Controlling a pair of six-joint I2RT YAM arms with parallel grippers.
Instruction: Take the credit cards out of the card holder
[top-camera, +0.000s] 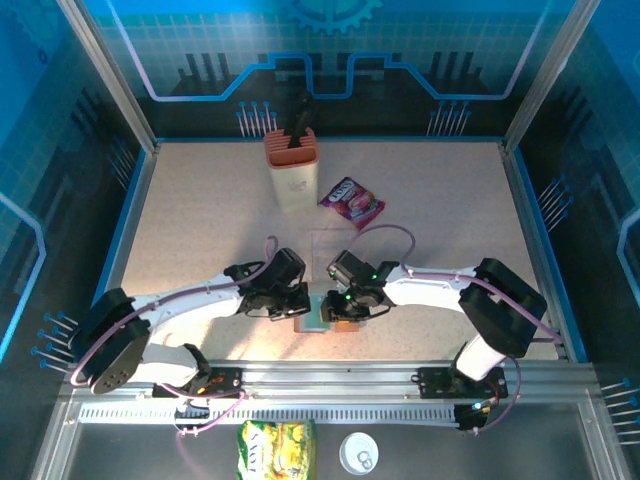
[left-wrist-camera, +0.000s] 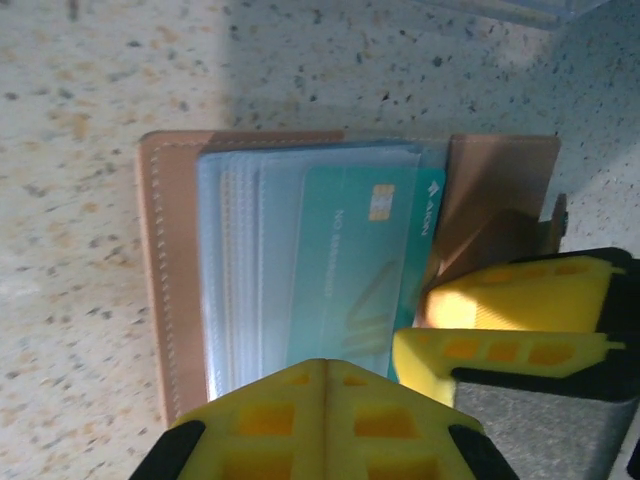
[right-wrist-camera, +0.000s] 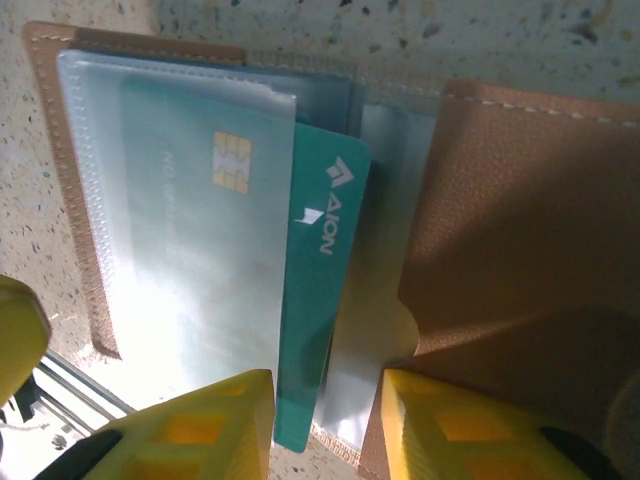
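Tilting slightly, teal card (right-wrist-camera: 320, 300) parallels card holder's (right-wrist-camera: 520, 220) fold.

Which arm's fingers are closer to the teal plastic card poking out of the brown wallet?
Right. The right fingers straddle the teal plastic card's end; the left fingers, shut, sit at the brown folding wallet's edge.

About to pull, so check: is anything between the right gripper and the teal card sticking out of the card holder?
Nothing visible. The teal card pokes out bare between the open fingers of the right gripper; the card holder flap sits beside.
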